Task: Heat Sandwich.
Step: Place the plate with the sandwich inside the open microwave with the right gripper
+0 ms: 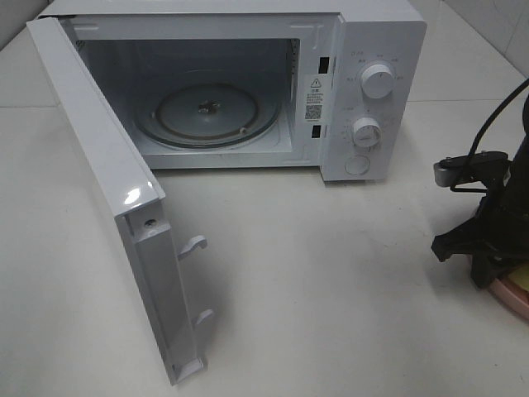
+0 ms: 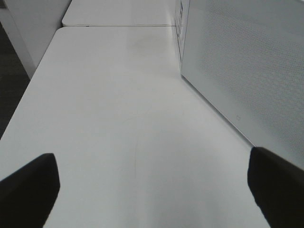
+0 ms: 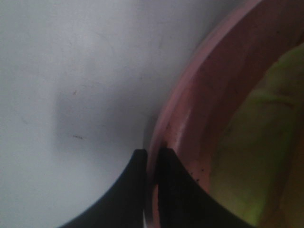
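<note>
The sandwich (image 3: 256, 142) shows as pale green filling on the round pink plate (image 3: 199, 104). In the exterior view the plate (image 1: 506, 298) lies at the table's right edge, with a sliver of the sandwich (image 1: 521, 278) beside the arm. My right gripper (image 3: 152, 164) is shut on the plate's rim, one finger inside it and one outside; it also shows in the exterior view (image 1: 488, 273). The plate rests on the table. My left gripper (image 2: 152, 190) is wide open and empty above bare table, next to the microwave door (image 2: 247, 71). It is out of the exterior view.
The white microwave (image 1: 372, 50) stands at the back with its door (image 1: 107, 165) swung open to the left, its latch hooks pointing right. The glass turntable (image 1: 207, 112) inside holds nothing. Two knobs (image 1: 376, 83) are on the right panel. A black cable (image 1: 496, 116) hangs over the right arm.
</note>
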Available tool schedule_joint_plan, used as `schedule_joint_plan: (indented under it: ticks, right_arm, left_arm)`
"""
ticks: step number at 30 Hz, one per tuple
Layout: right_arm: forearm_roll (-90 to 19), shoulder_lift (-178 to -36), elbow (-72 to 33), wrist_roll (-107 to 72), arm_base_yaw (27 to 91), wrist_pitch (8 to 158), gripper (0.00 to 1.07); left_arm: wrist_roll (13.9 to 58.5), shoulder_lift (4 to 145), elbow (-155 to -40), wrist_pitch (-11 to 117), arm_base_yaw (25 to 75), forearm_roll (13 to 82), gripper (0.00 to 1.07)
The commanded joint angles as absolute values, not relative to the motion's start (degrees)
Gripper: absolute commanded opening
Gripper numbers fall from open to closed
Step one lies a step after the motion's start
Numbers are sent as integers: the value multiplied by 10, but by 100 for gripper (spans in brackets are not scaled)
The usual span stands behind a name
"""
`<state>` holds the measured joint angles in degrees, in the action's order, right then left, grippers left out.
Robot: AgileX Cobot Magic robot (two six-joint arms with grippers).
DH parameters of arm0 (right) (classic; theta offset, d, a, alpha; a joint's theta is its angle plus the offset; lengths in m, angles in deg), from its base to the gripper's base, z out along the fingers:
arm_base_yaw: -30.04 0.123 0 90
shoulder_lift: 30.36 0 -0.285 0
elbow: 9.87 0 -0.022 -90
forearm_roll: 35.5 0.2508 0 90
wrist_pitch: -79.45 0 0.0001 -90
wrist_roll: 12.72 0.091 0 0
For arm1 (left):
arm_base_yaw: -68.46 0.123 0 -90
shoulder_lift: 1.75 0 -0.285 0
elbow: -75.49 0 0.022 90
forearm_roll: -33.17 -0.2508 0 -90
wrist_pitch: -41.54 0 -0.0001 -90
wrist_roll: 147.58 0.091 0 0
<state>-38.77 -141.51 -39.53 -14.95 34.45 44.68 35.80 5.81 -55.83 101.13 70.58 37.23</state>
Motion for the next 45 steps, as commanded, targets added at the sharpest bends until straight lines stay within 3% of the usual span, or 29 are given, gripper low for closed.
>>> schedule_joint_plan:
  ticks: [1, 21, 37, 45]
  right_arm:
    - [-383, -1416, -397, -142, 342, 445, 0]
    - [-407, -1416, -397, -120, 342, 443, 0]
    - [-548, -1402, -397, 16, 419, 389, 0]
    - [-562, -1367, -397, 30, 428, 352, 0]
  left_arm:
    - [357, 41, -557, 1009, 706, 373, 101]
    - [357, 41, -557, 1009, 706, 373, 101]
    - [357, 41, -557, 1009, 706, 373, 101]
    - [357, 41, -557, 1009, 706, 373, 101]
